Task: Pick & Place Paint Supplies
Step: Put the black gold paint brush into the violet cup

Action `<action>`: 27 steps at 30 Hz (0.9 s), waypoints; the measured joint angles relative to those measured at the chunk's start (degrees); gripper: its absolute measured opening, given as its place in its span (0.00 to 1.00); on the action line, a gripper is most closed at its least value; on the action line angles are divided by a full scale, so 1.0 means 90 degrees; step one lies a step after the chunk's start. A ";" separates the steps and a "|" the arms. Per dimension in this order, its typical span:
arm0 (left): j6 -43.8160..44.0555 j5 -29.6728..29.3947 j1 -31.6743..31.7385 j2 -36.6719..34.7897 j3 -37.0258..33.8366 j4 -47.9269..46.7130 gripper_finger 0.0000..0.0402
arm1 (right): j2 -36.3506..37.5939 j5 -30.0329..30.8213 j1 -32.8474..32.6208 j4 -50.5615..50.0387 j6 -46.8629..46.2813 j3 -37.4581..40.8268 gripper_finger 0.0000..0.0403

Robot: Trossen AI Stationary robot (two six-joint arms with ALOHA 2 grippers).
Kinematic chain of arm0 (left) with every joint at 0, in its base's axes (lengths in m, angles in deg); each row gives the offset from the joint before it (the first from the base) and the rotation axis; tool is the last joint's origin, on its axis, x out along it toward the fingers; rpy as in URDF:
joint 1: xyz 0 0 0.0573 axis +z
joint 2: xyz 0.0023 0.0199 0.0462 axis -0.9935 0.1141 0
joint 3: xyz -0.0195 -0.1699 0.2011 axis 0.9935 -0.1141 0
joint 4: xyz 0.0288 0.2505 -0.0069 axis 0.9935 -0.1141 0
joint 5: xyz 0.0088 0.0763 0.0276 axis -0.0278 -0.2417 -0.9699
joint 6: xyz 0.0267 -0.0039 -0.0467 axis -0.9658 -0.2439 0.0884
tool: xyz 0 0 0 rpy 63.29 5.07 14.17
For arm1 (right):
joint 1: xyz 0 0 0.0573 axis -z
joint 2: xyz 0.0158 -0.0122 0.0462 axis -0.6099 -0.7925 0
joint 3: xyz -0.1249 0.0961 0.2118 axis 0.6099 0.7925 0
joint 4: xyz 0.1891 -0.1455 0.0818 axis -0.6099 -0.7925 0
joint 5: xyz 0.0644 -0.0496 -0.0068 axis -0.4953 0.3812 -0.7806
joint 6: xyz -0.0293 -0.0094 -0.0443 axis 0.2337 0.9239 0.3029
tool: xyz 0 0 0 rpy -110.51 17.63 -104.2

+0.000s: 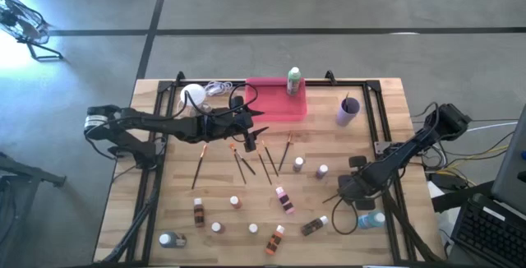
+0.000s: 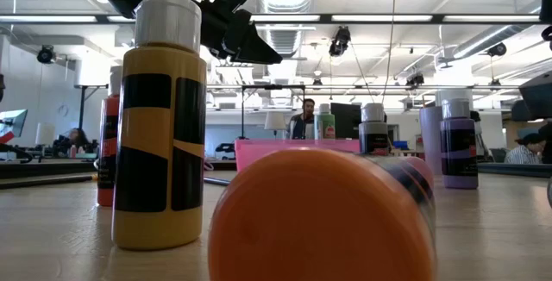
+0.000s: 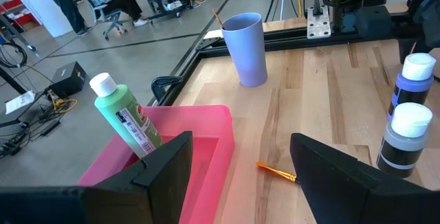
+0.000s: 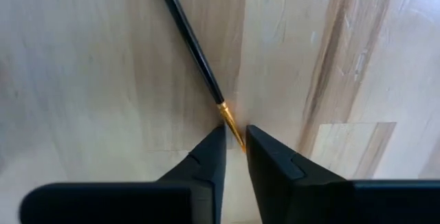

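Open-plan lab, strip ceiling lights (image 2: 78, 18), concrete floor (image 1: 329, 1), seated people (image 2: 76, 140)

You see pink tray (image 1: 275, 102) top middle, green bottle (image 1: 293, 80) with white cap on its corner. Light purple cup (image 1: 348, 110) right of tray. White globe lamp (image 1: 194, 97) left of tray. Table (image 1: 173, 194) pale wood stripes. Low view, left: yellow bottle (image 2: 160, 134), black blocks, white cap. Right wrist view: black brush (image 4: 194, 53), gold band.
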 joint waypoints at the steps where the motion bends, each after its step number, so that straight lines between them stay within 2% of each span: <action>1: 0.0002 0.0000 0.0000 0.0000 0.0000 0.0002 0.62 | 0.0001 -0.0016 0.0000 0.0015 -0.0087 0.0007 0.12; 8: 0.0002 0.0000 0.0000 0.0000 0.0000 0.0000 0.62 | 0.0001 -0.0205 0.0005 0.0050 -0.0301 0.0012 0.03; 27: 0.0002 0.0000 0.0000 0.0000 0.0000 -0.0007 0.62 | -0.0033 -0.0242 0.0000 -0.0408 -0.0412 -0.0758 0.02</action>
